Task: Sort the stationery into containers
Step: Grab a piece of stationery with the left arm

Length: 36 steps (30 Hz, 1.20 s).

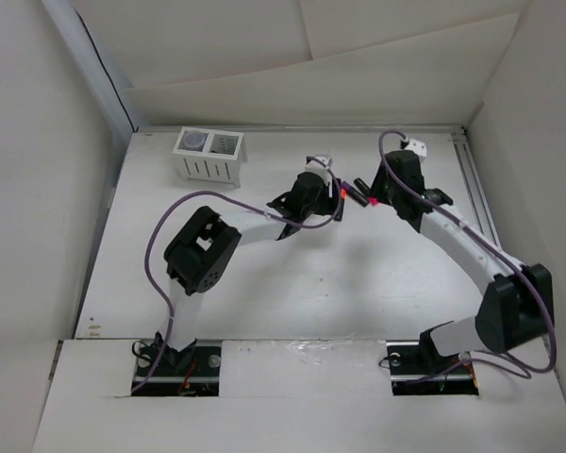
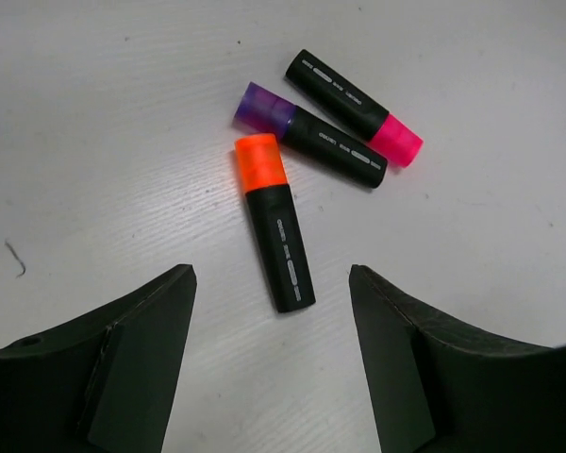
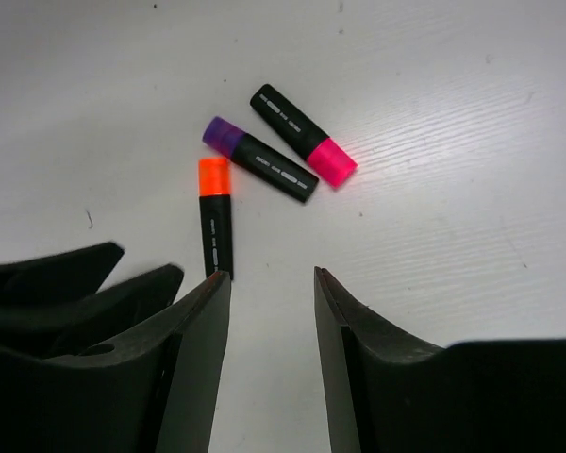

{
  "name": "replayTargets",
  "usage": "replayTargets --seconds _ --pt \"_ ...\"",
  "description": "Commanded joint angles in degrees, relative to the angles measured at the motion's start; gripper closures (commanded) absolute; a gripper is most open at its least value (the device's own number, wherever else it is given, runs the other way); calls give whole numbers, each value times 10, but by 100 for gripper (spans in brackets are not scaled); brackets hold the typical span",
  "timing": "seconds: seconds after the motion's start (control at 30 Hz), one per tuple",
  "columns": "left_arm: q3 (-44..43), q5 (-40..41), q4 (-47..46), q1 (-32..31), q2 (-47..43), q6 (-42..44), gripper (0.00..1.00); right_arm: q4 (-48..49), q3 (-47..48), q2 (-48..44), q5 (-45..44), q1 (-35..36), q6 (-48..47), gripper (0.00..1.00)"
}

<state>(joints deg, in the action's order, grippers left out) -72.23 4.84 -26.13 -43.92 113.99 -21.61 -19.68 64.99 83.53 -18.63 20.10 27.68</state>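
With the left gripper [image 2: 271, 283] wide and the right gripper [image 3: 270, 278] part-open, both empty over the markers [image 2: 274, 231] at mid-frame (orange, purple and pink, bunched close), the arms could collide or scatter them, far from the organiser [image 1: 209, 170] at upper left.

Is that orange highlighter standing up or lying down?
Lying down: the orange highlighter rests on its side on the white table, cap on.

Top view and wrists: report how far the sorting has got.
Done: a round item sits in the organiser. In hand: nothing; left gripper and right gripper are open and empty. Left: orange highlighter, purple highlighter and pink highlighter lie on the table, outside the organiser.
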Motion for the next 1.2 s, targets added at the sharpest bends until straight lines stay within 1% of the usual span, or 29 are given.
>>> replayTargets --seconds 0.0,0.07,0.1,0.17,0.23,0.37,0.4,0.47,0.57,0.77,0.87,0.93,0.97,1.07,1.1,1.17 --pt "-86 16 73 -3 33 37 37 59 -42 -77 -25 -8 33 53" --pt "-125 16 112 -3 73 53 37 66 -67 -122 -17 -16 39 52" --pt "-162 21 124 -3 85 53 37 75 -75 -135 -10 -23 39 52" --pt "-197 21 147 -3 119 62 37 81 -88 -152 14 -30 39 52" --pt "-237 40 178 -8 138 76 38 87 -96 -165 32 -30 33 51" --pt "-280 67 201 -13 175 89 41 101 -108 -165 68 -30 33 51" --pt "-291 67 220 -13 182 96 43 101 -114 -165 69 -30 33 51" --pt "-320 76 233 -13 195 102 43 116 -114 -170 83 -30 40 51" --pt "-349 76 245 -13 216 108 43 131 -127 -176 96 -30 45 51" --pt "-373 64 265 -13 234 113 43 137 -139 -188 96 -18 45 51" --pt "-390 70 271 -13 246 113 46 142 -145 -188 101 -18 45 51" --pt "-397 75 276 -13 246 118 49 148 -145 -194 101 -18 45 51" --pt "-397 76 276 -13 251 118 56 148 -151 -194 101 -18 45 51" --pt "-397 76 276 -13 251 118 64 153 -157 -204 101 -18 45 51" --pt "-397 76 276 -13 251 118 70 153 -157 -204 101 -18 45 51" --pt "-373 81 268 -13 251 118 75 158 -164 -215 101 -18 50 49"
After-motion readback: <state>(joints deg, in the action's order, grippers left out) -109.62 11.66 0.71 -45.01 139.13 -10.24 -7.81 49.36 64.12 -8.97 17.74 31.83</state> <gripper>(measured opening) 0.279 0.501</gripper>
